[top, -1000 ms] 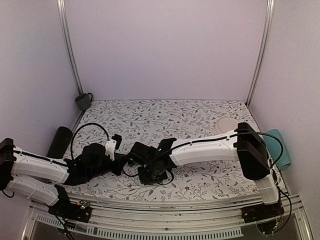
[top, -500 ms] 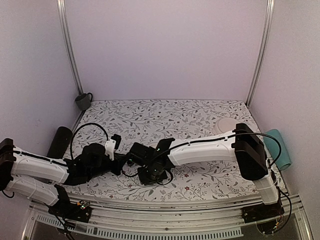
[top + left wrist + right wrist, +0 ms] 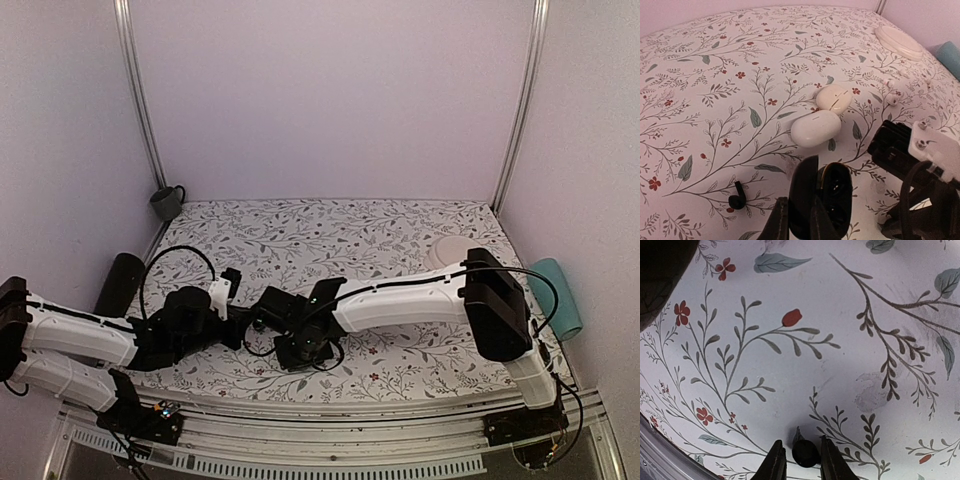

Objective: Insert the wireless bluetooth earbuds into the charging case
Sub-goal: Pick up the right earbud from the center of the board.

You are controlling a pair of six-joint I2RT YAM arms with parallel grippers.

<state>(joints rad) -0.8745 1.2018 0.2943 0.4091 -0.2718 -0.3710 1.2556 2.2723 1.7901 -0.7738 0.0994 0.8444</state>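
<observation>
In the left wrist view my left gripper (image 3: 799,220) is shut on the raised lid of the charging case (image 3: 832,197), a glossy black case that stands open with its dark wells showing. One black earbud (image 3: 736,200) lies on the floral cloth to the left of the case. In the right wrist view a second earbud (image 3: 805,452) sits between the fingertips of my right gripper (image 3: 804,460), which is still part open around it just above the cloth, its shadow beneath. From above, both grippers meet low at the table's near middle, and the case is lost among the dark parts.
Two white oval pebble-like objects (image 3: 816,128) (image 3: 834,98) lie just beyond the case. A white round dish (image 3: 450,250) sits at the right rear. A dark cup (image 3: 167,202) and a black cylinder (image 3: 120,283) stand along the left edge, and a teal roll (image 3: 555,298) on the right.
The right arm has shifted slightly left, toward the left gripper. The left arm has not moved.
</observation>
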